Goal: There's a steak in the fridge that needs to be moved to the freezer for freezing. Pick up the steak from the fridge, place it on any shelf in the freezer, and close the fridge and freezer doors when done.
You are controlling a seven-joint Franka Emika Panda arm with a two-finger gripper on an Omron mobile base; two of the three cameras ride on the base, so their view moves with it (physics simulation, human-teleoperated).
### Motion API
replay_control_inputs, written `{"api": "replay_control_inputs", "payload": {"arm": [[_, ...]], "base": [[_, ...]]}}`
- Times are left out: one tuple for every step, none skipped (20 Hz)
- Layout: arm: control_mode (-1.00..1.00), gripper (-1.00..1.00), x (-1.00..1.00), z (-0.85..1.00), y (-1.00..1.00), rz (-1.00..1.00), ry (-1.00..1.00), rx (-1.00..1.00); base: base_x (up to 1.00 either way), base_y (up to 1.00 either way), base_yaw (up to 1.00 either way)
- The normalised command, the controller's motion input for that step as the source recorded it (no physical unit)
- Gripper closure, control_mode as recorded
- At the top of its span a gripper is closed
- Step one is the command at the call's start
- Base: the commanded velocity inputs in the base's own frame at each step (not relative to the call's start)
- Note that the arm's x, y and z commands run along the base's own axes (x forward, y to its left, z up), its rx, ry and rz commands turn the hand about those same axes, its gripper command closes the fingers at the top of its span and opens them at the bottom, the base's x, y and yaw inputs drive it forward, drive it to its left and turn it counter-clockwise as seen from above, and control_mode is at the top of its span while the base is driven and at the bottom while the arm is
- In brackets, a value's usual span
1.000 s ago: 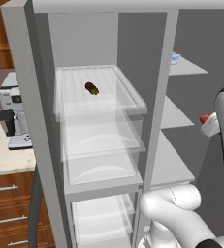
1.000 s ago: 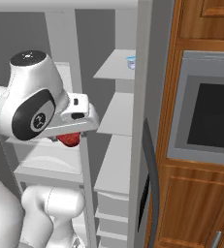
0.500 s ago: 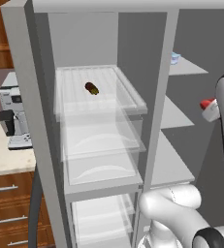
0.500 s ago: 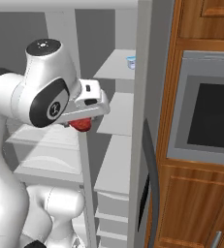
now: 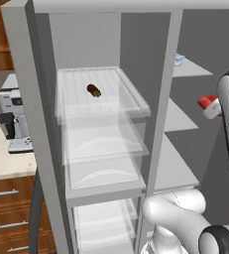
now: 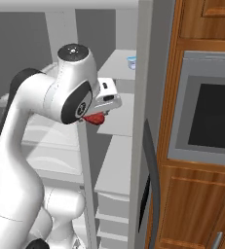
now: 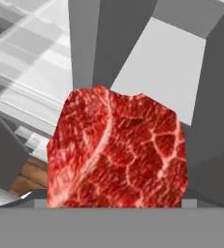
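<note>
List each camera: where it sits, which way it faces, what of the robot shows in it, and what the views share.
Left base view: behind the arm to its left, facing the fridge and freezer; white arm at the lower right.
Right base view: behind to its right, facing the freezer and a wall oven; arm on the left.
Hand view: on the hand, looking along the gripper at the steak and a shelf beyond.
Shared: the steak shows in all three views.
</note>
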Motion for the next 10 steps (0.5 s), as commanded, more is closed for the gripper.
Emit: {"api": "replay_control_inputs", "payload": {"arm": [[-1.00,1.00,0.59,-0.37,-0.15,0.12,-0.02,0.00],[-1.00,1.00,0.54,-0.39,-0.22,0.13,-0.03,0.00],[-1.00,1.00,0.51,-0.41,-0.24,0.13,-0.04,0.00],[-1.00,1.00,0.46,-0.42,-0.18,0.12,-0.04,0.00],[-1.00,1.00,0.37,-0.42,-0.10,0.11,-0.05,0.00],[-1.00,1.00,0.26,-0.40,-0.06,0.10,-0.03,0.00],[-1.00,1.00,0.15,-0.40,-0.02,0.08,-0.01,0.00],[-1.00,1.00,0.11,-0.37,0.00,0.07,-0.01,0.00],[-1.00,1.00,0.13,-0.38,0.00,0.05,0.00,0.00],[-1.00,1.00,0.10,-0.31,0.00,0.05,0.00,0.00]], "base": [[0.00,0.00,0.00],[0.00,0.00,0.00],[0.00,0.00,0.00],[0.00,0.00,0.00],[0.00,0.00,0.00],[0.00,0.00,0.00],[0.00,0.00,0.00],[0.00,0.00,0.00],[0.00,0.00,0.00],[0.00,0.00,0.00]]}}
